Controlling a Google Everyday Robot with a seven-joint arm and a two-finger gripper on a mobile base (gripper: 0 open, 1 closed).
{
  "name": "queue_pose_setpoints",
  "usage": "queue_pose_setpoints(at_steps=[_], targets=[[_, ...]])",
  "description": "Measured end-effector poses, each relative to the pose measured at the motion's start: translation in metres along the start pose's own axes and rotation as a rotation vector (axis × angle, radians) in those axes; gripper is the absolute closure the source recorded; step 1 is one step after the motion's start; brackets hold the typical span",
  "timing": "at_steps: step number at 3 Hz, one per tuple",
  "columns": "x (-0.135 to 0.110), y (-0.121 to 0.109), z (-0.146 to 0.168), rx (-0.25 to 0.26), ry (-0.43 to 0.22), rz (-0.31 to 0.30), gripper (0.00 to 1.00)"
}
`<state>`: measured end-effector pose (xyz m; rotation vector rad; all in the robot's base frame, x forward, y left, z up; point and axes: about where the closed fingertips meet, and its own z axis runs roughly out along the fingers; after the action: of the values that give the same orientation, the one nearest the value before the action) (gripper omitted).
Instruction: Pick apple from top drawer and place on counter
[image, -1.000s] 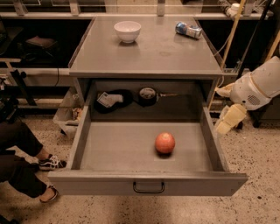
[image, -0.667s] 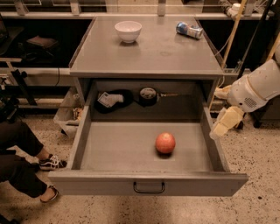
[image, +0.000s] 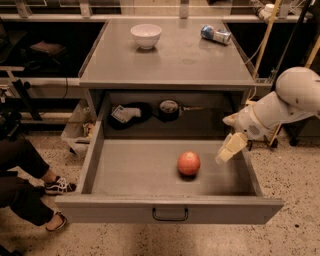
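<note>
Apple (image: 189, 163): lies loose on the floor of the open top drawer (image: 132, 170), right of centre and touching no wall.
End effector (image: 228, 149): hangs over the drawer's right side wall, just beside the apple but apart from it. Nothing shows in its grasp, and it stands fully open.
Risk, rolling: the apple is round and free on smooth metal. An off-centre touch from the right would likely push it left or toward the front panel.
Risk, collision: the arm reaches in across the right wall. Too low a descent could strike that wall, and a lift too far back could catch the counter (image: 190, 65) edge above the drawer's rear.
Risk, placement: a white bowl (image: 146, 35) and a can (image: 216, 34) lying on its side sit at the counter's far end. An apple released with any sideways motion could roll into them or off an edge.
Risk, bystander: a person's legs (image: 22, 187) sit near the drawer's left front corner.
Writing: none legible. The can shows blue and white print, but no brand can be made out. A pale patch on the dark bundle (image: 125, 114) behind the drawer is possibly a label and cannot be read.
</note>
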<state>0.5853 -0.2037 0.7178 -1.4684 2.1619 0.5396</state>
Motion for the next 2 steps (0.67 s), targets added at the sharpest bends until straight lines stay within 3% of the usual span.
queue_pose_setpoints(at_steps=[1, 2], targets=[[0.0048, -0.0087, 0.0227, 0.027, -0.019, 0.017, 0.0], [0.0062, 0.0009, 0.0298, 0.102, 0.006, -0.003, 0.0]])
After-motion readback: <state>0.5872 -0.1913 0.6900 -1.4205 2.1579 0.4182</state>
